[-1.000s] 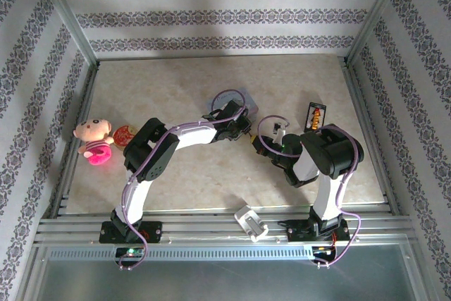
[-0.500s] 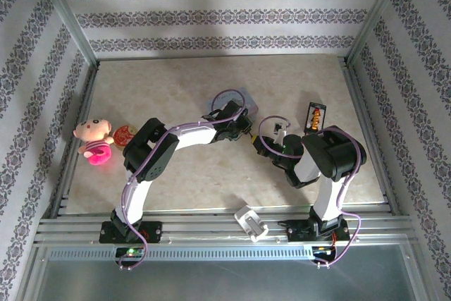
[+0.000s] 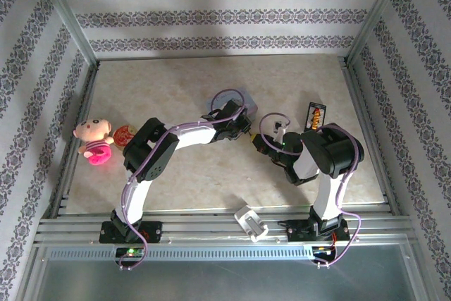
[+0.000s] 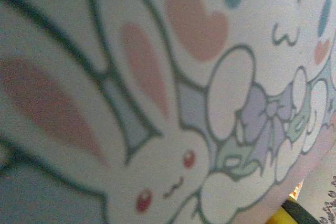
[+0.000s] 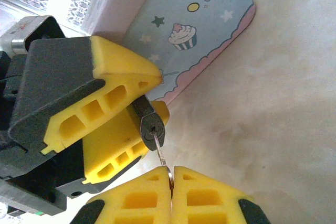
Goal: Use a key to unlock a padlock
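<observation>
Contact near the middle of the table [image 3: 176, 82]: the left gripper [image 5: 153, 97] clamps the small black padlock [image 5: 150, 124] between its yellow fingers, keyhole end poking out toward the right gripper [image 5: 172, 181]. That gripper's two fingers are pressed together on the head of the key [image 5: 159, 153], whose thin blade rises to meet the keyhole; how deep it sits cannot be told. Just behind the padlock lies the pale blue tin [image 5: 199, 30], printed with a cupcake and stars. Seen from above, a plush toy [image 3: 94, 139] rests at the table's left edge and a white boxy piece [image 3: 251, 222] on the near rail.
</observation>
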Robot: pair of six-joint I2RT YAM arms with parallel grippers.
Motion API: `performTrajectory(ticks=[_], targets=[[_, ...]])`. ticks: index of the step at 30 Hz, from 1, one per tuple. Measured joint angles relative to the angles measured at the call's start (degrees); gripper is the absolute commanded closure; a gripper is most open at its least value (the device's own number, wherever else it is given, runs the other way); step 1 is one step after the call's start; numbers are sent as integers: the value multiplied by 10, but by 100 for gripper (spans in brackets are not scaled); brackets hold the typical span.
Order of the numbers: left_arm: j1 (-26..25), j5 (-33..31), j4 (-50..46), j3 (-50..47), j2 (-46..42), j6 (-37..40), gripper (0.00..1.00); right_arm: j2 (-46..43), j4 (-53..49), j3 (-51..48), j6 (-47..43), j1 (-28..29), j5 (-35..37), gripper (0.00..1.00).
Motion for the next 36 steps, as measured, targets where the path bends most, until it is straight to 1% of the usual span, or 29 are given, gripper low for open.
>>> performTrajectory(ticks=[8, 18, 27, 36], targets=[[1, 4, 0, 0, 0, 0, 100, 0, -3, 4, 3, -17, -24, 100], [1, 5, 2, 0, 0, 0, 100, 9, -6, 17, 39, -41, -64, 100], [1, 5, 10, -5, -1, -2, 100, 9, 1, 13, 42, -41, -64, 100], [-4, 19, 13, -9, -6, -3, 100, -6, 23, -22, 40, -43, -54, 100]])
